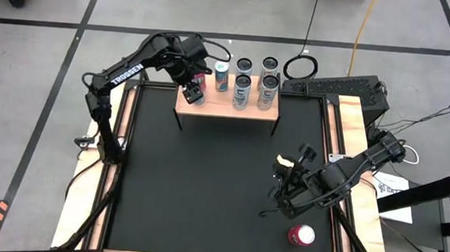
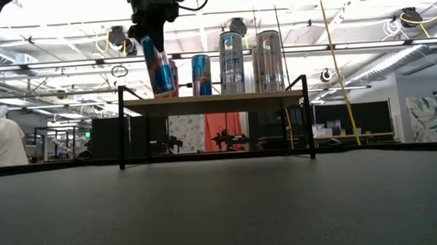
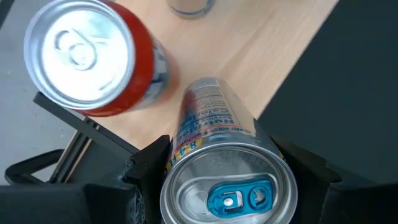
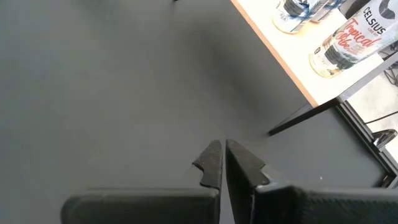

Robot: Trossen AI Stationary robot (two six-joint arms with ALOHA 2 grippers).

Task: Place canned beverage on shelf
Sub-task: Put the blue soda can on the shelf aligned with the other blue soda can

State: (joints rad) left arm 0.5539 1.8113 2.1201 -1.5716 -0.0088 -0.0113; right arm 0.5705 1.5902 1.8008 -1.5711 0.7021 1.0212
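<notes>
My left gripper is over the left end of the shelf, shut on a slim blue-and-silver can with a blue tab. A red can stands on the board right beside it. Several more cans stand upright along the shelf. Another red can stands on the black table at the near right. My right gripper hovers shut over the table's right half, holding nothing. My left gripper pinches the slim can's side wall just below its top rim between its two fingers, one on each side. The fingers come steeply from above. The can hangs tilted, its lower end just over the shelf board; whether it touches, I cannot tell.
The shelf stands on thin black legs at the table's far edge. Pale wooden strips edge the black table. A black ring and a keyboard-like box lie beyond the far right corner.
</notes>
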